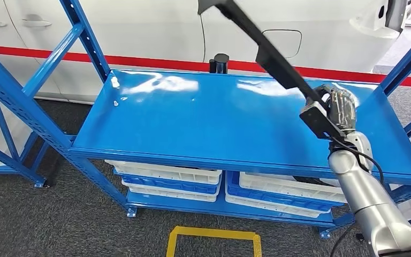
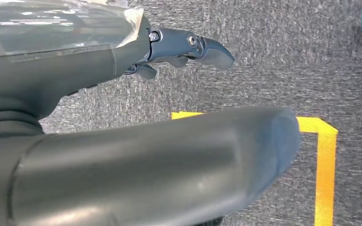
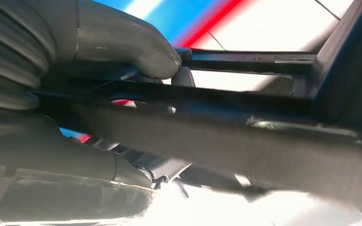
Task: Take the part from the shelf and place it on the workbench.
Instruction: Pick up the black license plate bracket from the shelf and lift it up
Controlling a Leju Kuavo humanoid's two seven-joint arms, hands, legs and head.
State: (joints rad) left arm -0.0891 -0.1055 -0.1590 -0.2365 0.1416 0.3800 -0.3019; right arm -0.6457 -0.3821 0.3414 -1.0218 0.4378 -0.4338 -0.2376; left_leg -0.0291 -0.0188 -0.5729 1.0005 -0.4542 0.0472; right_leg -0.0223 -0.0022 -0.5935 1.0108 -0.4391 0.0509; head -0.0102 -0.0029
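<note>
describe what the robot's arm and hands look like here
The right arm is silver, rounded segments, with a black cable running along it. The right robot hand is dark grey and looks wrapped in clear film. The left robot hand has a thick grey thumb and darker fingers.

Dark grey carpet (image 1: 59, 225) is marked with a yellow taped square (image 1: 213, 235); white bins (image 1: 166, 174) are stacked below a glossy blue rack (image 1: 192, 118), backed by a red-striped white car (image 1: 155, 32).
</note>
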